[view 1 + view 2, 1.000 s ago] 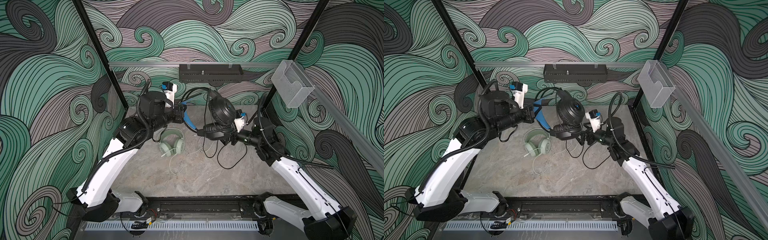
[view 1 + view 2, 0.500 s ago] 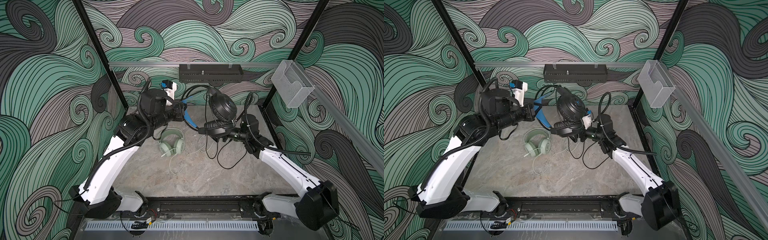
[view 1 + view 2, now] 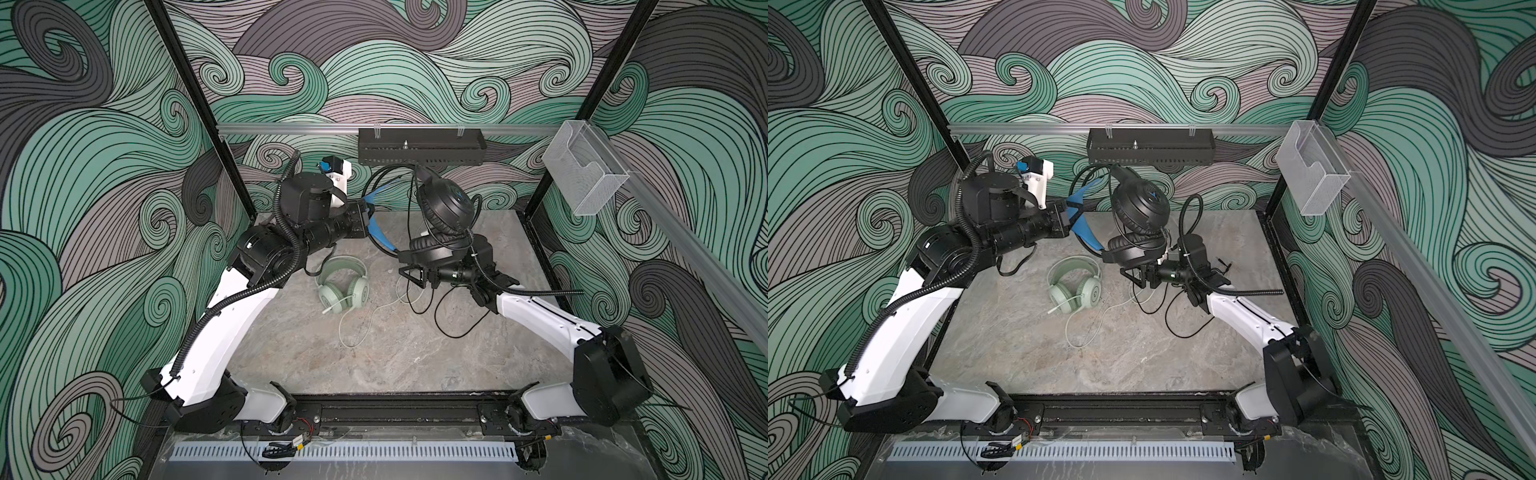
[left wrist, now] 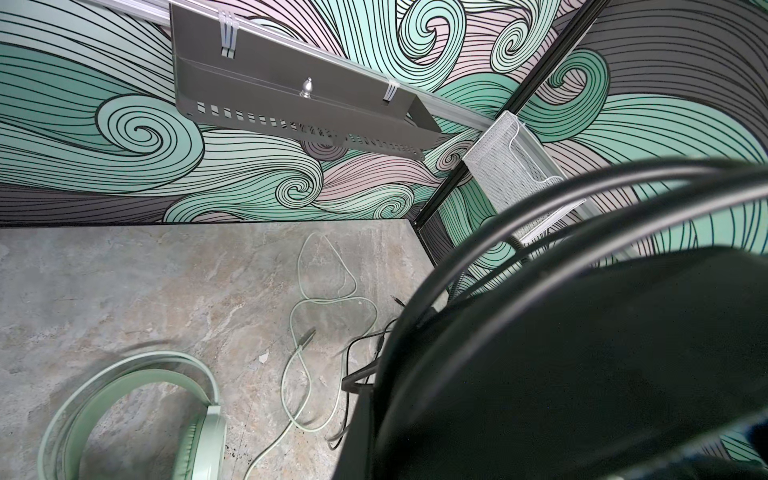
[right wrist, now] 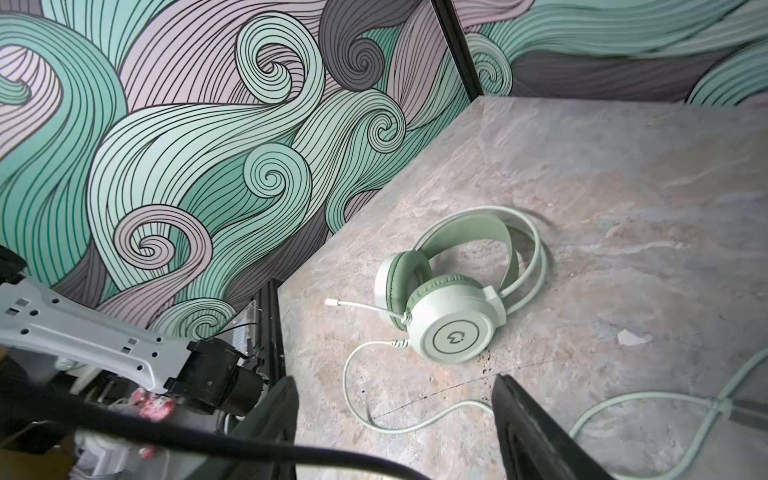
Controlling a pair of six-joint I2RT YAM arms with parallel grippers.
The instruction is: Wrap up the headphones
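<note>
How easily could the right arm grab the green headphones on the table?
Probably yes, easily: the right gripper is open, and the green headphones lie on bare table just ahead. The dangling black cable might snag.

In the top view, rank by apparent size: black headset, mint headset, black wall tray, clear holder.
1. black headset, though held up nearer the camera.
2. black wall tray and clear holder, too alike to rank.
3. mint headset, smallest.

Mint headset (image 5: 453, 332) and black headset (image 3: 446, 205) look smooth plastic; tabletop (image 3: 395, 353) matt stone.
</note>
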